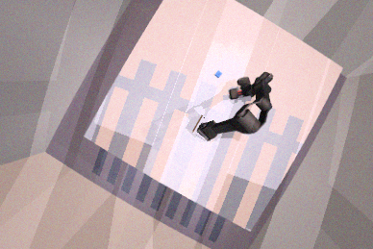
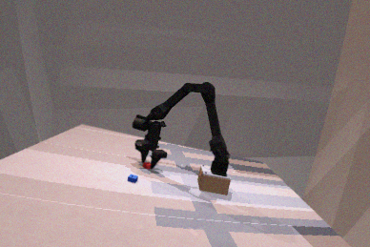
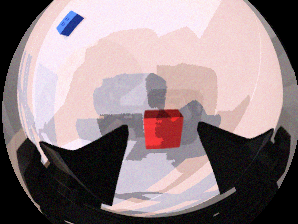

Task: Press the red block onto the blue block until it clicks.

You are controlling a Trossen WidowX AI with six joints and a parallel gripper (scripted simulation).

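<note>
Red block (image 2: 147,165) (image 3: 163,129) sits on the tabletop (image 1: 192,31) (image 2: 57,159) (image 3: 240,60) between the spread fingers of the hand (image 1: 237,92) (image 2: 148,164) (image 3: 164,128), presumably so they can close on its sides, the blue block (image 1: 218,74) (image 2: 133,178) (image 3: 69,23) well apart, while the arm partly covers the red one from above and any studs on it are indistinct.

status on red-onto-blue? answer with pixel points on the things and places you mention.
Positioning looks done: end effector (image 1: 238,93) (image 2: 149,165) (image 3: 164,128) down around red block (image 2: 147,165) (image 3: 163,129). In hand: the grasp; gaps remain beside red. Left: grip, lift, press onto blue block (image 1: 218,74) (image 2: 133,178) (image 3: 69,23), standing apart, bare on top, then release.
</note>
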